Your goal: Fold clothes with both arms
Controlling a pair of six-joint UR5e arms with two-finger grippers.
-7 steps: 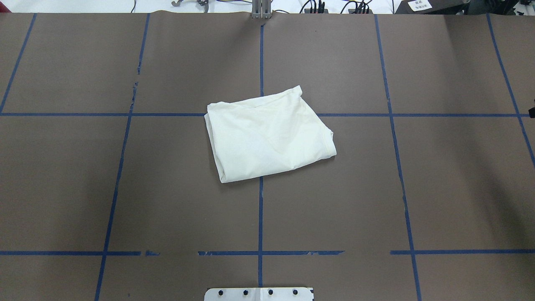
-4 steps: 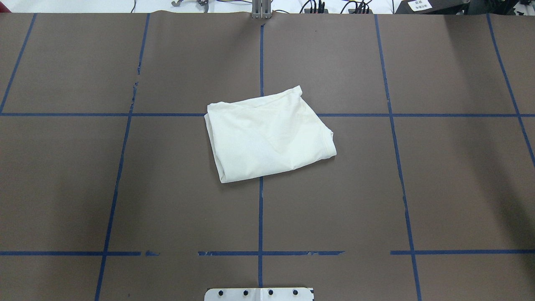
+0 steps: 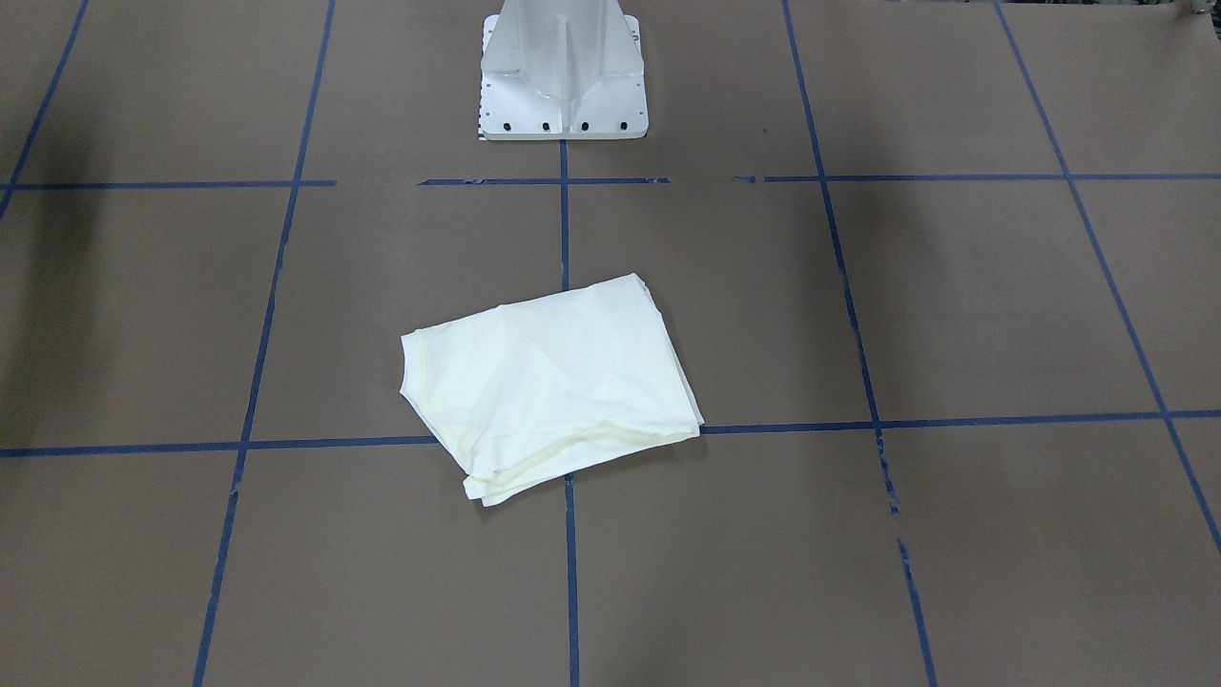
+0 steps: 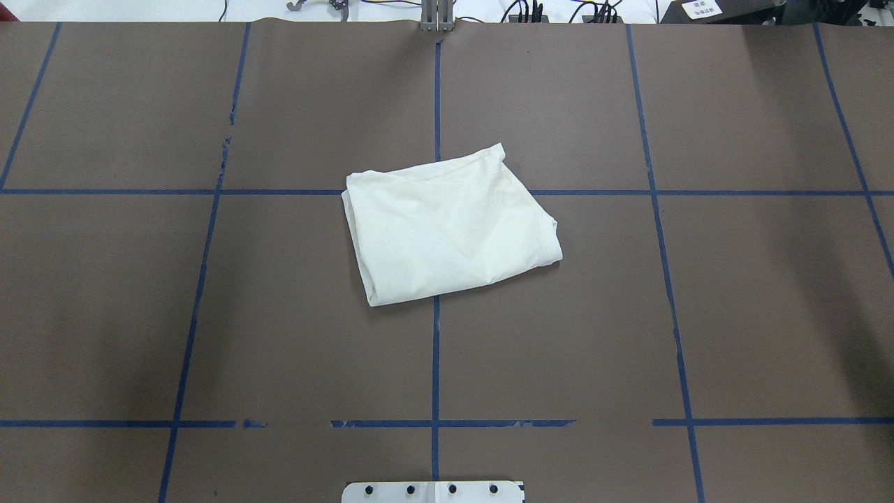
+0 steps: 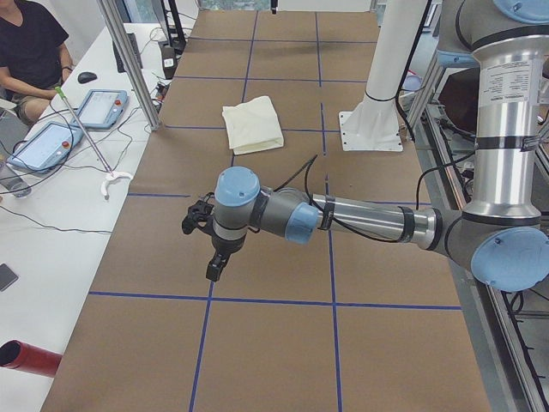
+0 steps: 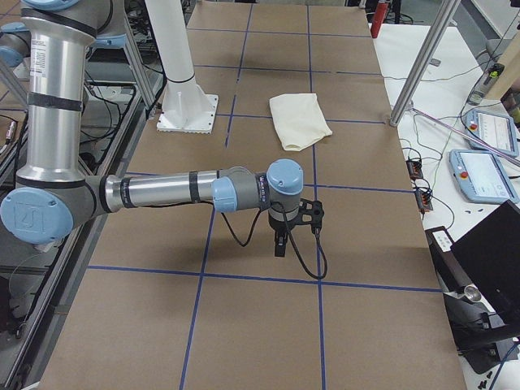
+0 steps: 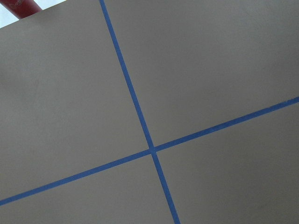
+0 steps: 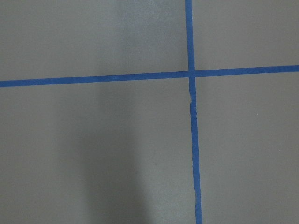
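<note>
The cream shirt (image 4: 450, 227) lies folded into a small, slightly skewed rectangle at the table's middle, plain side up, no print showing. It also shows in the front-facing view (image 3: 548, 382) and both side views (image 5: 251, 124) (image 6: 299, 120). My left gripper (image 5: 214, 268) hangs over bare table far from the shirt, towards the table's left end. My right gripper (image 6: 279, 244) hangs over bare table towards the right end. I cannot tell if either is open or shut. Both wrist views show only brown table and blue tape, but for part of the red cylinder and the white bench in the left one.
The white base pedestal (image 3: 563, 76) stands at the robot's side of the table. A seated person (image 5: 26, 51), tablets (image 5: 99, 107), a thin grabber stick (image 5: 86, 129) and a red cylinder (image 5: 30, 356) are on the white side bench. Metal posts (image 6: 414, 73) stand at the far edge.
A small dark part at the overhead view's right edge has gone out of view. The shirt has not moved.
</note>
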